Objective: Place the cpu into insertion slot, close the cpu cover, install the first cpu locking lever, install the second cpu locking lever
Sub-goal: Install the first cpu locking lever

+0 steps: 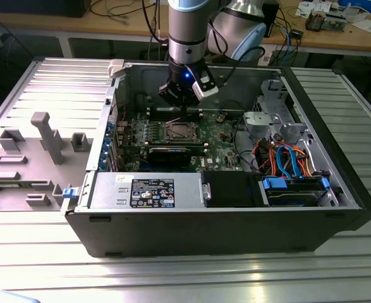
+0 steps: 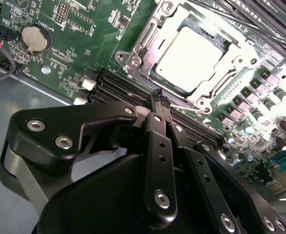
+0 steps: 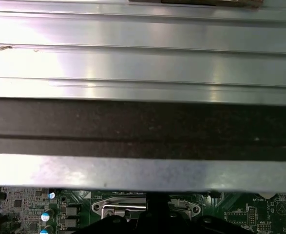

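The flat silver-grey square cpu [image 2: 191, 56] is seen seated in the silver-rimmed insertion slot [image 2: 133, 61], thin silver cpu cover [image 2: 208, 92] lowered around it. Black gripper [image 2: 160, 100] fingers are pressed together beside it; lever installation is judged in hand, requiring a precise hook

a robotics lab or electronics workshop. an open computer case [image 1: 223, 221] lies on a ribbed aluminium table [image 1: 172, 278], directly under the arm [image 1: 188, 31]. grey fixture blocks [image 1: 46, 136] stand on the table beside the case. behind the arm, wooden benches [image 1: 337, 35] carry cables [image 1: 119, 9] and small parts.
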Robot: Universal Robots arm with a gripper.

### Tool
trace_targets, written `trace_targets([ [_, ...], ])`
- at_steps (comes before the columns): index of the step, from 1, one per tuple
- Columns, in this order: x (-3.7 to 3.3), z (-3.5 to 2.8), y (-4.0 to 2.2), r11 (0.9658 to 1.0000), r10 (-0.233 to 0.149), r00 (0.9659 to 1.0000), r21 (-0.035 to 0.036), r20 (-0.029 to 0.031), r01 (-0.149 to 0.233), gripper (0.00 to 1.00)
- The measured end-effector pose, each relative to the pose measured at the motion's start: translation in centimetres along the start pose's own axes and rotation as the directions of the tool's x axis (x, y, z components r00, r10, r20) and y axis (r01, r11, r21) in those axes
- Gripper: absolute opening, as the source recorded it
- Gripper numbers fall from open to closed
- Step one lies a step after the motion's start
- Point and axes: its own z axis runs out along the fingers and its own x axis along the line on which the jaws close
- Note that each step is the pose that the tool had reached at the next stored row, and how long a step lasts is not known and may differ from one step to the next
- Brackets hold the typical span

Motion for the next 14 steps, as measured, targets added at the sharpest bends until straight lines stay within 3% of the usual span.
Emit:
trace_targets([
  [9, -0.75, 0.73, -0.08, 1.0, 0.009, 1.0, 0.0012, 0.0006, -0.009, 0.11],
  [14, -0.76, 0.75, -0.07, 0.9999, 0.01, 0.9999, 0.0011, 0.001, -0.01, 0.11],
])
